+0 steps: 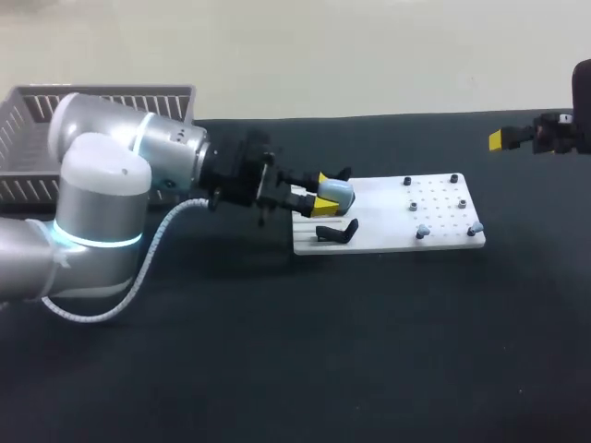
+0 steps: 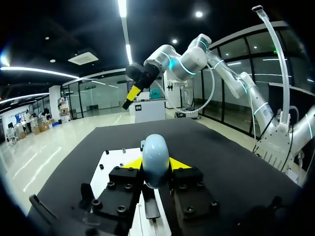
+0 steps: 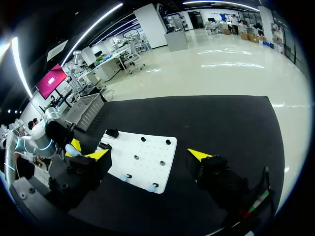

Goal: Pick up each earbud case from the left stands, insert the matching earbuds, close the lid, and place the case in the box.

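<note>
My left gripper clamps the pale blue earbud case from both sides, over the left end of the white board.
The case's long axis runs along my fingers, rounded end pointing out ahead. A black stand sits just beside it on the board. My right gripper hangs well apart, fingers spread wide, holding nothing. The grey basket stands at the far left; I cannot tell its contents.
</note>
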Controlling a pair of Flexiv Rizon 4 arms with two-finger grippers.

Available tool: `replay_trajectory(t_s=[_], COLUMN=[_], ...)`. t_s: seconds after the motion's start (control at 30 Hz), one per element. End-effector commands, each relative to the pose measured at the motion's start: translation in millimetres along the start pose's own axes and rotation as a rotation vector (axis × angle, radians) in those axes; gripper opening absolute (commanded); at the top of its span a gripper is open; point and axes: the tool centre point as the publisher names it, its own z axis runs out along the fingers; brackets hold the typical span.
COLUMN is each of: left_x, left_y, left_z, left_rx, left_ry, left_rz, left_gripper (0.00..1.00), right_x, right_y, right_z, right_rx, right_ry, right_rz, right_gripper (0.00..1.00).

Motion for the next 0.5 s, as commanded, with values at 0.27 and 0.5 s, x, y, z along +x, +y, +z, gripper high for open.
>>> replay_trajectory(t_s=[0.27, 0.5], left_x=[3.6, 5.2], left_y=[-9.2, -12.5], left_z=[-4.9, -5.1], left_rx=[-0.073, -0.078], left_ry=[-0.087, -0.112], left_rz=[-0.046, -0.053], left_gripper=[0.0, 0.0], right_x=[0.0, 0.0], right_y=[0.0, 0.0], right_z=[0.0, 0.0], right_rx=[0.0, 0.0], right_ry=[0.0, 0.0], right_rz=[0.0, 0.0], right_gripper=[1.0, 1.0])
